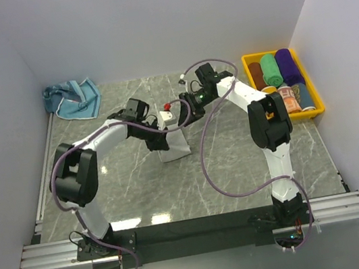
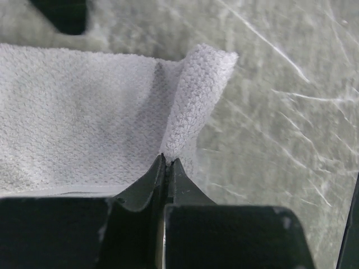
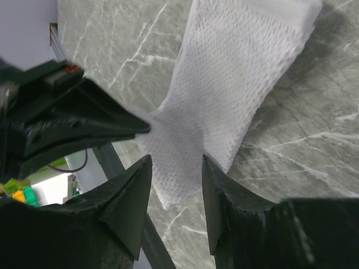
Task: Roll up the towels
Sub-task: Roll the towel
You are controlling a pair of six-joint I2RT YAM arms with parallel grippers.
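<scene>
A pale grey-white towel (image 1: 172,142) lies folded in a strip at the table's middle. My left gripper (image 1: 158,120) is shut on its near corner, and the left wrist view shows the cloth (image 2: 193,101) pinched and lifted between the closed fingertips. My right gripper (image 1: 184,101) is open just above the same near end, and in the right wrist view the towel (image 3: 224,84) lies below its spread fingers (image 3: 134,185). A light blue towel (image 1: 73,98) lies crumpled at the back left.
A yellow bin (image 1: 313,96) at the back right holds green (image 1: 270,69), purple (image 1: 288,66) and brown rolled towels and other rolls. A small white object with a red knob (image 1: 168,112) sits near the grippers. Walls close in at left, back and right.
</scene>
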